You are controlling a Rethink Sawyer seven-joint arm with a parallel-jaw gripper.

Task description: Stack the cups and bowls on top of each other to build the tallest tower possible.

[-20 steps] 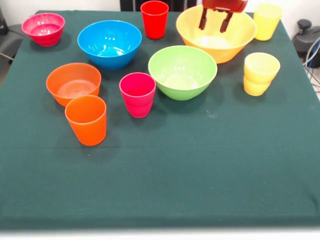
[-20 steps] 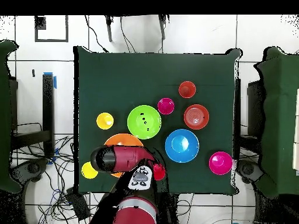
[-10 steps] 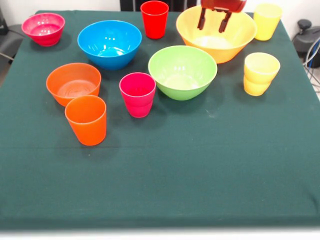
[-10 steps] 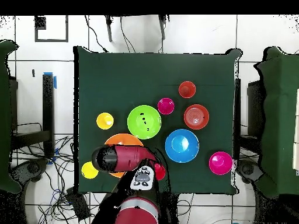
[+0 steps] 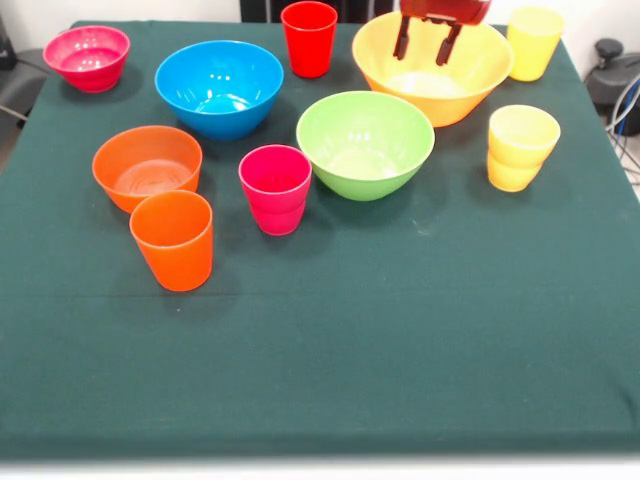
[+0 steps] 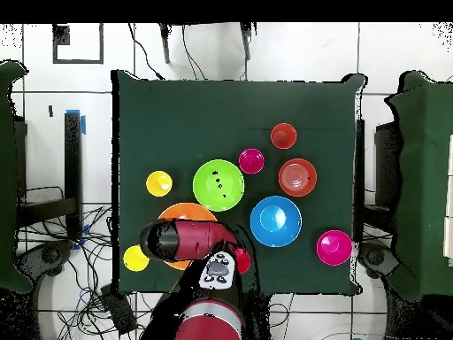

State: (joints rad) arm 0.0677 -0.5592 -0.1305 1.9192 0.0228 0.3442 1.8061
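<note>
My gripper (image 5: 421, 57) hangs open over the large yellow bowl (image 5: 470, 85) at the back, with nothing between its fingers (image 5: 402, 40). All cups and bowls stand apart on the green cloth. The green bowl (image 5: 365, 143) is in the middle, the blue bowl (image 5: 219, 88) behind it to the left, the orange bowl (image 5: 146, 165) at the left and the pink bowl (image 5: 86, 57) in the far left corner. The red cup (image 5: 309, 38), two yellow cups (image 5: 533, 42) (image 5: 520, 147), the pink cup (image 5: 275, 188) and the orange cup (image 5: 172, 240) stand upright. In the overhead view the arm (image 6: 181, 239) hides the gripper.
The green cloth (image 5: 400, 330) covers the whole table, and the strip along its near edge holds nothing. Cables and dark equipment (image 5: 612, 70) lie beyond the right edge. In the overhead view the arm overlaps the yellow bowl (image 6: 186, 211) near the table's bottom edge.
The gripper has stayed above the yellow bowl, still open. The cups and bowls have not moved.
</note>
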